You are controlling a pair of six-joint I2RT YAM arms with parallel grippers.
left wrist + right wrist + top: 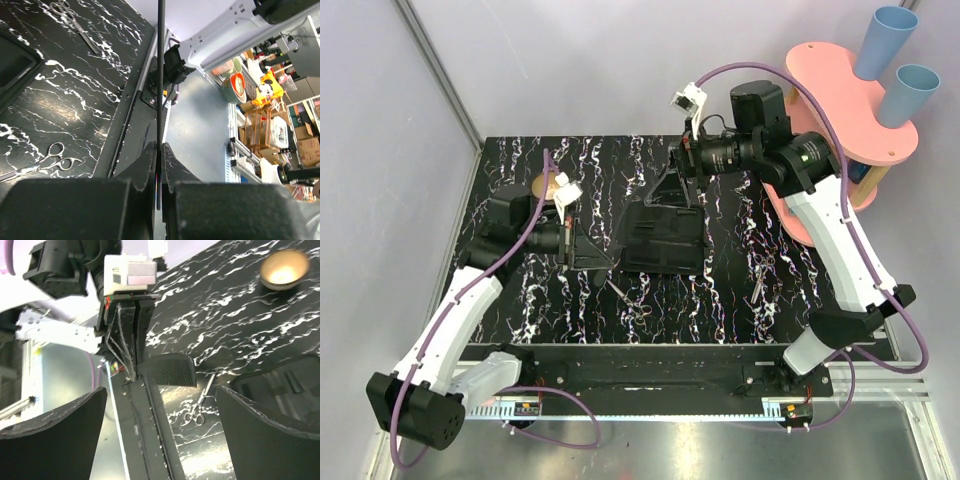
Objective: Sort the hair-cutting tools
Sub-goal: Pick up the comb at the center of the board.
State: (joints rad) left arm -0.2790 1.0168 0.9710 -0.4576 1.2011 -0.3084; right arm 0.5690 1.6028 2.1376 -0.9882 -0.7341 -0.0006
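My left gripper (568,243) is shut on a flat black comb (592,246) and holds it just above the table, left of the open black case (665,240). In the left wrist view the comb (160,75) shows edge-on as a thin dark line pinched at the gripper (160,147). One pair of scissors (620,291) lies on the table in front of the case, also seen as scissors (52,156) and scissors (197,409). More scissors (760,275) lie to the right. My right gripper (675,175) hovers open over the case's back edge with nothing between its fingers (60,430).
A small brass bowl (548,185) sits at the back left of the black marbled table (520,300). A pink stand (840,110) with two blue cups rises at the back right. The black rail (650,370) runs along the near edge.
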